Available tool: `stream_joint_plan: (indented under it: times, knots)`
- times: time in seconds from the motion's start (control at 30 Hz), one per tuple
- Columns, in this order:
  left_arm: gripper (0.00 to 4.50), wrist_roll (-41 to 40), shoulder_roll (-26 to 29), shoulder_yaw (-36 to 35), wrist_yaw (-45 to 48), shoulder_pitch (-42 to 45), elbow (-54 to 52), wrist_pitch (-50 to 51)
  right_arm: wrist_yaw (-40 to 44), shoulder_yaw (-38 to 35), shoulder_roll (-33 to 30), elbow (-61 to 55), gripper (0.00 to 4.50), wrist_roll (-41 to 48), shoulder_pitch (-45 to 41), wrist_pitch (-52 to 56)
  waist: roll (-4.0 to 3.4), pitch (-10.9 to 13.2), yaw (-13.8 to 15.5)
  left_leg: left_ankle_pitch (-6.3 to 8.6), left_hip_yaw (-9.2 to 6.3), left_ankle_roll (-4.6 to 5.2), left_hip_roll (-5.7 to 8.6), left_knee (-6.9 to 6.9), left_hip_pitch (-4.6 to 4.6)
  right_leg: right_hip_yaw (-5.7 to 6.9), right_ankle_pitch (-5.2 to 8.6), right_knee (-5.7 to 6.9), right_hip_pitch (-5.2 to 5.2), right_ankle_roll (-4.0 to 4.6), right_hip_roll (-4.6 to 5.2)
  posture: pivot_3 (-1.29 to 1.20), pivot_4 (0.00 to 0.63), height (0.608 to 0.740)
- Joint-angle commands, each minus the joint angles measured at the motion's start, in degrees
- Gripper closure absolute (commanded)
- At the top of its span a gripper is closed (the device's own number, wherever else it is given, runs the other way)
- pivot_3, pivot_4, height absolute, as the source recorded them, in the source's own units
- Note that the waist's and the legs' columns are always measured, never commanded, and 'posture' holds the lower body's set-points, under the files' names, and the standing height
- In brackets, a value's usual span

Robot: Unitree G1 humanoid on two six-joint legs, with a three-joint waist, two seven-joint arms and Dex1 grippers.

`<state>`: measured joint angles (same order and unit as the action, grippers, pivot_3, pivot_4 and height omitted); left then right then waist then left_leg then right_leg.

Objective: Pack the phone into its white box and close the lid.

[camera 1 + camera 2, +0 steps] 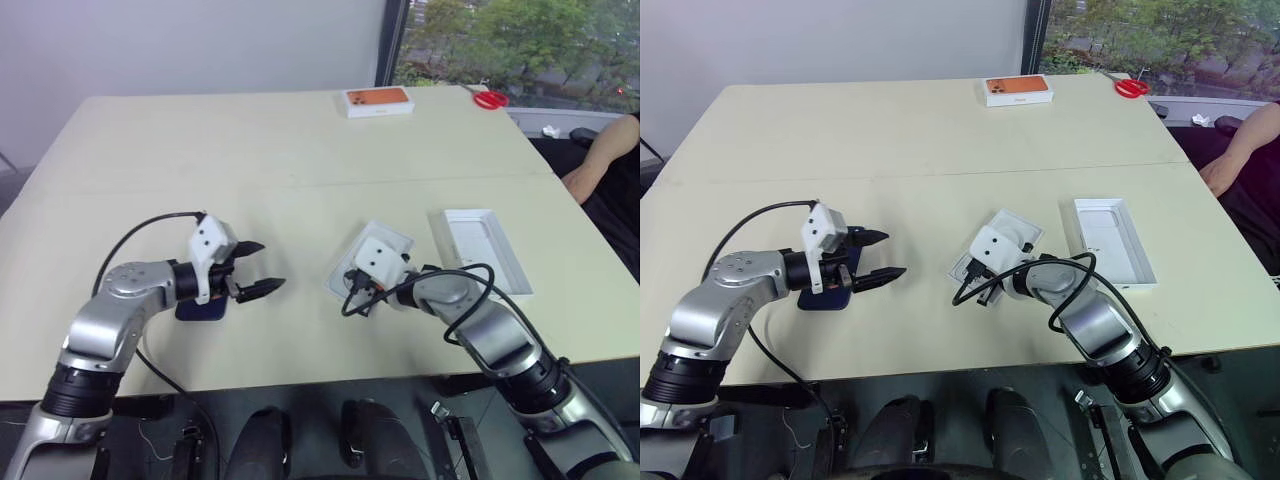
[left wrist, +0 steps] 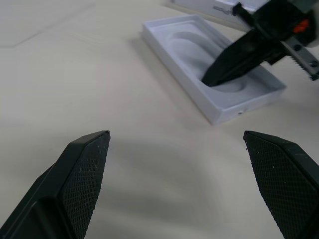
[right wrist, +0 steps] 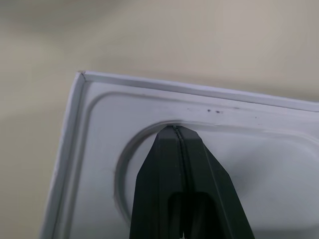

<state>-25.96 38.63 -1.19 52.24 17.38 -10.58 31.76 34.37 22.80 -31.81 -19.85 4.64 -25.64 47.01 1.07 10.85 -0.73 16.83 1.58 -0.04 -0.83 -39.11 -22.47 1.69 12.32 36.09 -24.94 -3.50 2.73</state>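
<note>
orange-phone box (image 1: 378,101), red scissors (image 1: 490,98), person's arm (image 1: 600,160)

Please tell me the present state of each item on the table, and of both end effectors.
phone: flat on table, unpacked
white box: open, no phone inside
lid: off, inner side up
orange-print box: closed
left end effector: open, empty
right end effector: shut, tips in the white box

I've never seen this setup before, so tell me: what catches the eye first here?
The right claw, shut, pokes into the white box at mid-table. The left claw gapes open above the phone near the robot's left. A white lid lies to the right.
</note>
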Motion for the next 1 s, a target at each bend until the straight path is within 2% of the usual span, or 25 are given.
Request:
stream_joint_plan:
  times: [0.03,0.2,0.37,0.5,0.57,0.67,0.87,1.0]
  knots:
    - [0.00,-3.89,1.00,-8.36,-5.04,-0.01,1.05,6.60,0.83,-2.11,-1.27,-4.15,4.48,-0.28,-0.23,-1.52,0.00,0.00,-0.01,0.00,0.00,0.00,0.00,0.00,0.00,0.00,0.00,0.00,0.00,0.00,0.00,0.00,0.150,0.740]
    - [0.00,-8.69,1.47,-20.01,-16.38,2.69,4.61,21.57,1.04,-4.52,-1.91,-5.58,4.48,-0.06,-0.79,-2.61,0.03,0.02,0.02,0.00,-0.01,0.00,-0.02,0.00,0.00,0.01,0.00,0.01,0.00,-0.02,0.00,0.00,0.150,0.740]
    - [0.00,-9.34,5.73,-22.21,-22.90,7.17,6.64,38.91,1.54,-5.52,2.20,-7.66,4.48,2.89,-4.57,-1.40,0.05,0.03,0.01,0.00,-0.01,-0.01,0.01,0.00,0.00,0.01,0.00,0.02,0.00,-0.03,0.01,0.00,0.150,0.740]
    - [0.00,-11.14,6.87,-22.79,-23.01,12.75,13.27,51.45,1.63,-1.12,6.46,-7.42,4.48,3.19,-6.55,0.68,0.07,0.01,-0.01,-0.01,-0.05,-0.02,0.01,-0.01,0.02,0.03,0.00,0.10,0.00,-0.03,-0.02,0.00,0.150,0.740]
    - [0.00,-11.34,7.89,-20.62,-21.63,13.10,14.89,54.02,0.28,3.10,9.94,-3.63,4.48,1.65,-8.40,2.06,0.08,0.01,-0.13,-0.01,-0.04,-0.02,0.04,0.00,0.02,0.02,-0.01,0.10,0.00,-0.03,0.02,0.00,0.150,0.740]
    - [0.00,-11.69,8.38,-17.98,-20.41,13.09,15.83,56.22,-0.59,7.25,11.90,0.77,4.48,-1.23,-10.61,1.59,0.08,0.02,-0.27,-0.02,0.00,-0.04,0.05,0.00,0.01,0.00,-0.01,0.13,-0.06,-0.01,0.07,0.00,0.150,0.740]
    - [0.00,-12.26,8.01,-15.48,-18.32,12.88,16.96,59.39,-1.71,11.28,18.91,12.10,4.48,-3.64,-16.66,3.09,0.08,0.01,-0.22,-0.04,0.00,-0.09,0.08,0.01,0.02,-0.01,-0.02,0.16,-0.08,0.01,0.13,0.00,0.150,0.740]
    - [0.00,-14.67,5.78,-14.82,-18.01,12.11,14.14,60.73,-1.46,13.84,23.21,20.98,4.48,-5.70,-19.58,1.38,0.06,0.00,0.01,-0.05,-0.01,-0.11,0.09,0.05,0.03,-0.06,-0.02,0.19,-0.09,0.02,0.20,0.00,0.150,0.740]
